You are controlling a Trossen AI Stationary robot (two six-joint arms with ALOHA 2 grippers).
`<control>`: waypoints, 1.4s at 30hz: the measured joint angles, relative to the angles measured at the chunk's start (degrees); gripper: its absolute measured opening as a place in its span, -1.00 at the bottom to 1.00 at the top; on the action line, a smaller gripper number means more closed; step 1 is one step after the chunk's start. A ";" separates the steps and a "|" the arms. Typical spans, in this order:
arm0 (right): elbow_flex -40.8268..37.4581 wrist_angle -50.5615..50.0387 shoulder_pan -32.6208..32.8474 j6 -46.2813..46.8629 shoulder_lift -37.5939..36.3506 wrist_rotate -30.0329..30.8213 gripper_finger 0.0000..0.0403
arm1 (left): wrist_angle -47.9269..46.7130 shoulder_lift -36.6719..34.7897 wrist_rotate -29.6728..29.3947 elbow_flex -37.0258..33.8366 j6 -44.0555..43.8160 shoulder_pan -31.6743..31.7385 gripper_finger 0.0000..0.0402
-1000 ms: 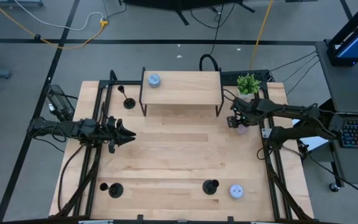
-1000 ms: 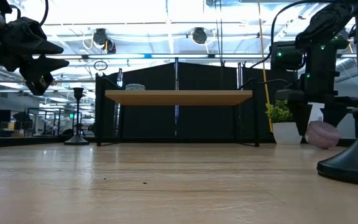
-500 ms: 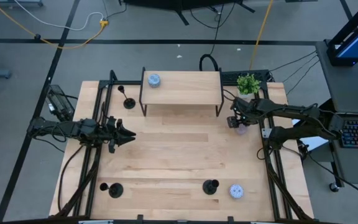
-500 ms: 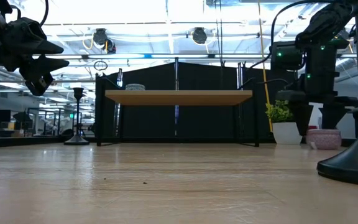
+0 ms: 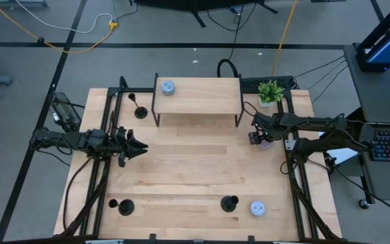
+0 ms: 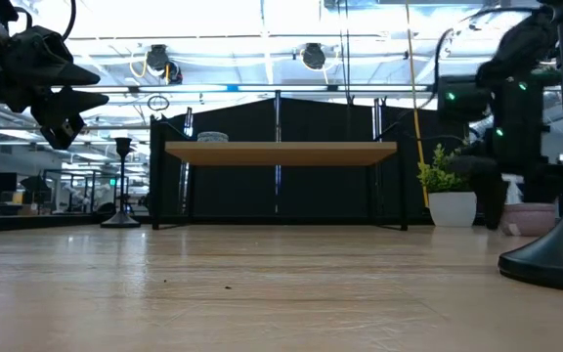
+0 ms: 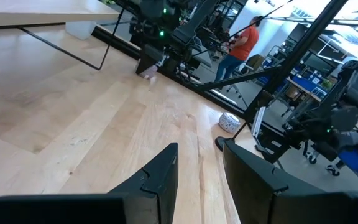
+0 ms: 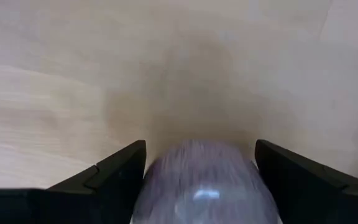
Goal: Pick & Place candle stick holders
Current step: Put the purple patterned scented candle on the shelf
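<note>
Three matte-black candle stick holders stand on their round bases on the table: one at the far left (image 5: pixel 139 110), one at the near left (image 5: pixel 122 206), one near the middle of the front edge (image 5: pixel 229 202). No gripper touches them. My right gripper (image 5: pixel 256 137) is closed on a lilac tin at the far right. Its fingers (image 8: pixel 107 177) stand on either side of the tin (image 8: pixel 197 180), which rests flat on the table (image 6: pixel 528 217). My left gripper (image 5: pixel 137 147) is open and empty, above the table's left side (image 7: pixel 197 168). My right gripper has its two fingers beside the lilac tin's round wall (image 8: pixel 160 168), coming from above and pointing down. The tin sits flat on the table. The fingers touch it.
A wooden shelf on black legs (image 5: pixel 197 95) stands at the far middle with a pale-blue tin (image 5: pixel 167 87) on it. Another pale tin (image 5: pixel 256 208) lies by the front holder. A potted plant (image 5: pixel 270 91) stands at the far right corner. Bare wood lies in the middle.
The lilac tin, tilted and raised between my right gripper's fingers a second ago, now lies flat on its base on the table. My right gripper has shifted a little toward the table's near edge.
</note>
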 joint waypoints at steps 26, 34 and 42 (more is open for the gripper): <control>-7.59 3.20 3.40 5.83 -7.76 -1.77 0.46 | 0.02 0.00 -0.03 0.00 -0.81 0.00 -0.35; -7.59 3.05 3.47 -0.27 -12.21 -0.97 0.45 | 0.02 0.00 -0.05 0.00 -1.17 0.00 -0.35; -7.76 3.40 3.45 0.39 -14.67 -0.40 0.45 | 0.02 0.00 -0.05 0.00 -1.23 0.00 -0.35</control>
